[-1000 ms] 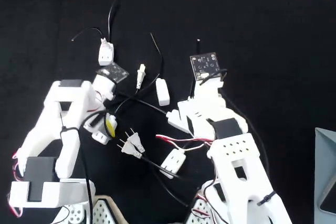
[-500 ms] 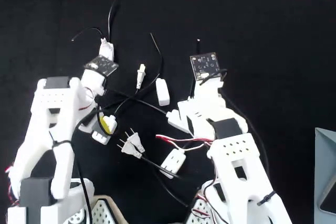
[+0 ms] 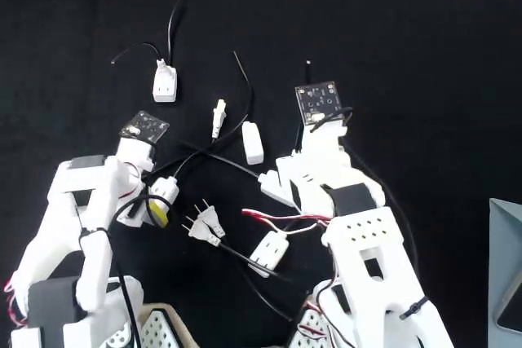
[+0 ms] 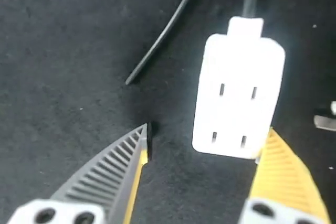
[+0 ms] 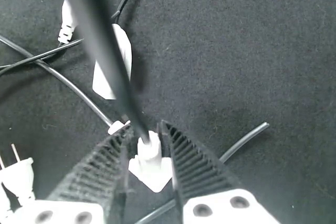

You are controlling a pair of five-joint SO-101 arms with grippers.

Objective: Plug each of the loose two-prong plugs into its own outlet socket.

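Note:
My left gripper [image 4: 206,132] is open low over the black cloth, and a white outlet socket [image 4: 239,95] with two pairs of slots lies between its fingers, against the yellow one [image 4: 278,177]. In the high view this socket [image 3: 163,189] sits at the left gripper [image 3: 157,201]. My right gripper [image 5: 144,129] is shut on a white plug body [image 5: 149,161] with a black cord, seen at mid-table in the high view [image 3: 273,185]. Two loose two-prong plugs lie between the arms, with another white socket [image 3: 269,250] beside them.
Farther back lie a white adapter [image 3: 165,83], a small cream plug [image 3: 218,116] and a slim white socket [image 3: 253,143], joined by tangled black cords. A grey box [image 3: 506,266] stands at the right edge. The far right corner of the cloth is bare.
The left arm has drawn back toward the front and turned, so its gripper now straddles the white socket, which has shifted slightly. The right arm has not moved.

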